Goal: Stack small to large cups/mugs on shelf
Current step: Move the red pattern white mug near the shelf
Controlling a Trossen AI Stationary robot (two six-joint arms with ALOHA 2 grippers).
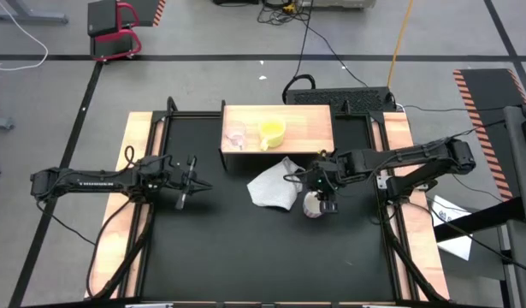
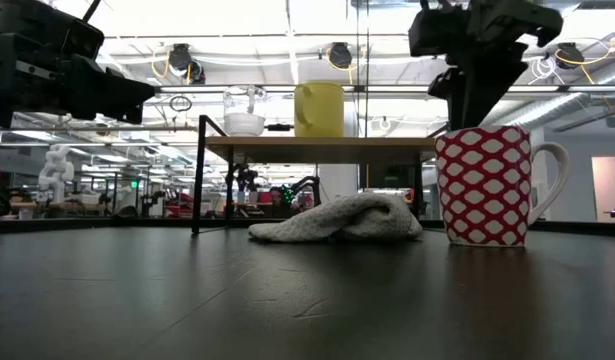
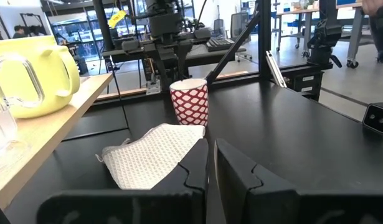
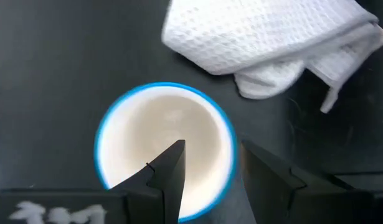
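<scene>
A white mug with a red pattern (image 2: 484,185) stands upright on the black tabletop, right of the shelf's front. My right gripper (image 4: 213,146) hangs over it, pointing steeply down and open. One finger is over the mug's inside and the other is just outside its blue-edged rim (image 4: 231,134). A clear glass cup (image 1: 236,134) and a yellow cup (image 1: 272,132) stand side by side on the light-wood shelf (image 1: 310,128). My left gripper (image 1: 192,181) waits shut and level over the table's left part, touching nothing. My right gripper straddles the mug's rim (image 4: 233,155) from above, one finger inside and one outside. I cannot tell whether either finger touches the wall. The mug stands on its base on the table.
A crumpled grey-white cloth (image 1: 274,186) lies on the table between the shelf's front and the mug, close to the mug's left side. The shelf stands at the table's far edge. Bare black tabletop (image 1: 245,257) stretches toward the near edge.
</scene>
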